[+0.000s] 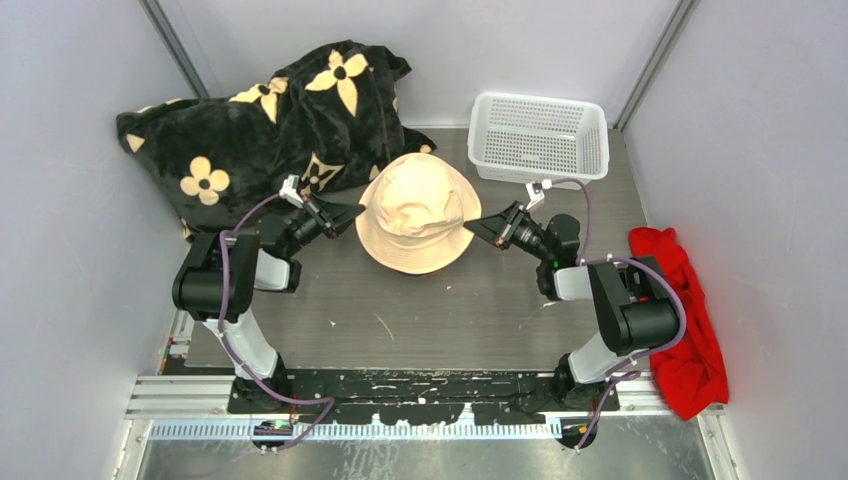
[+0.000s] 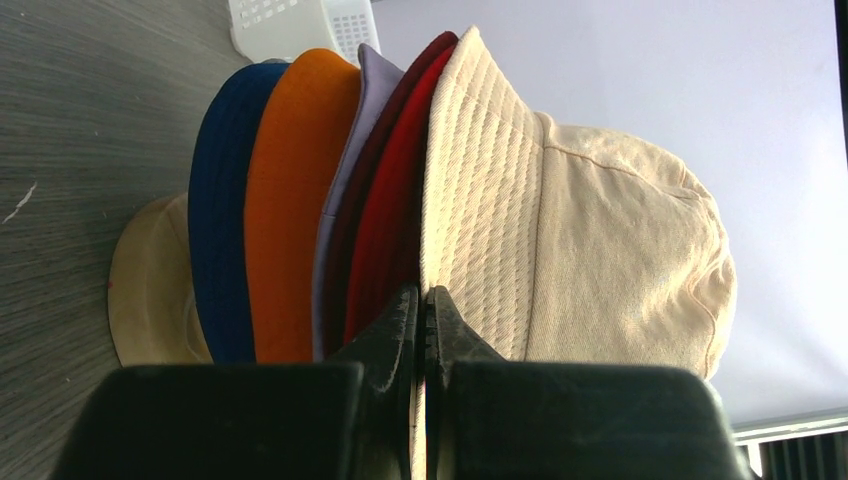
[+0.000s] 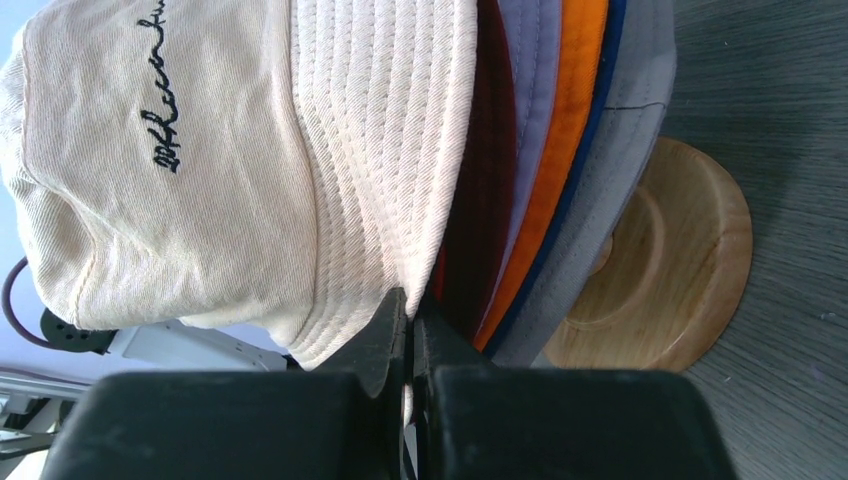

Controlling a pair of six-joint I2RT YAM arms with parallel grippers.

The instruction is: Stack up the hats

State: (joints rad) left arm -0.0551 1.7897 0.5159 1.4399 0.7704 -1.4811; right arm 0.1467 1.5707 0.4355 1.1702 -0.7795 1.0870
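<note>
left fingers (image 2: pixel 405 322) and right fingers (image 3: pixel 392 325) both pinched shut on opposite brim edges of the cream hat (image 1: pixel 415 205), which sits mid-surface on top of the pile. under it: red hat, maroon hat (image 2: pixel 385 230), lilac hat (image 2: pixel 343 190), orange hat (image 2: pixel 290 200), blue hat (image 2: pixel 222 200), grey hat (image 3: pixel 625 180), all on a wooden stand (image 3: pixel 680 270). looks like seven stacked, only release and retract left. surface (image 1: pixel 450 320) dark woodgrain. red cloth (image 1: pixel 690 350) at right edge. white basket (image 1: pixel 538 168) and black blanket (image 1: pixel 250 140) at back. plain grey walls.

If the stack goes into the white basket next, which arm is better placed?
Probably right: the right gripper, shut on the cream hat, sits just before the white basket; the left gripper holds the far brim.
</note>
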